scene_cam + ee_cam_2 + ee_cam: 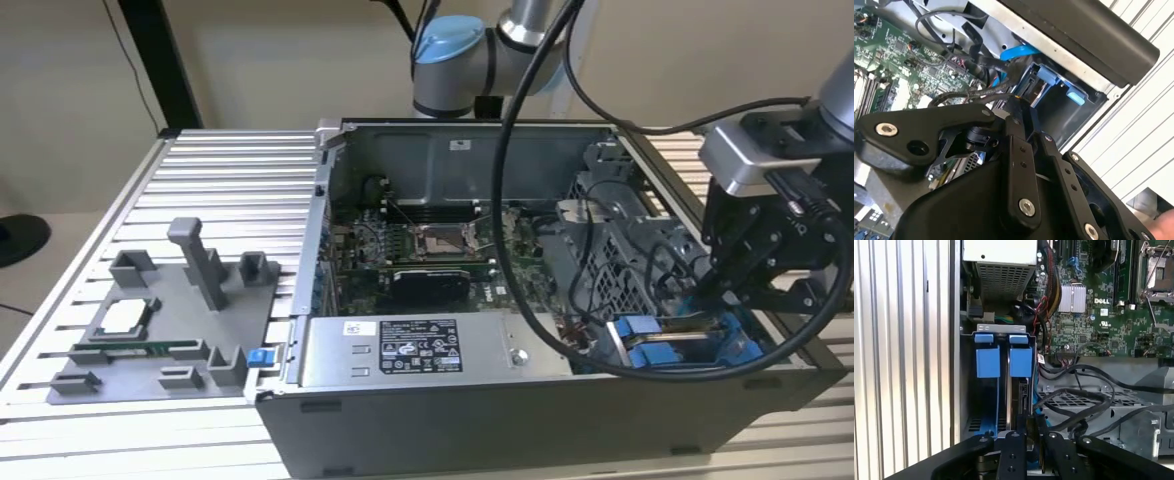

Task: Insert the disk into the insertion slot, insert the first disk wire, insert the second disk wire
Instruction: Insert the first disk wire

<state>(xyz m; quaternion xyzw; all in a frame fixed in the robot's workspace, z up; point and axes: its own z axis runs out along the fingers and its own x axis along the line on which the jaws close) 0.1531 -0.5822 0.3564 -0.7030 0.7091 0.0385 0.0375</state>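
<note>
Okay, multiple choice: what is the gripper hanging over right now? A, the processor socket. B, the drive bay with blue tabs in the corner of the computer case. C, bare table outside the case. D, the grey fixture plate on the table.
B: in the exterior view the gripper hangs just above the blue-tabbed insertion slot, inside the open case.

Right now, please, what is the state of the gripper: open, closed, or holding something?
Gripper: it cannot be told whether open or closed; it is close at the insertion slot.
</note>
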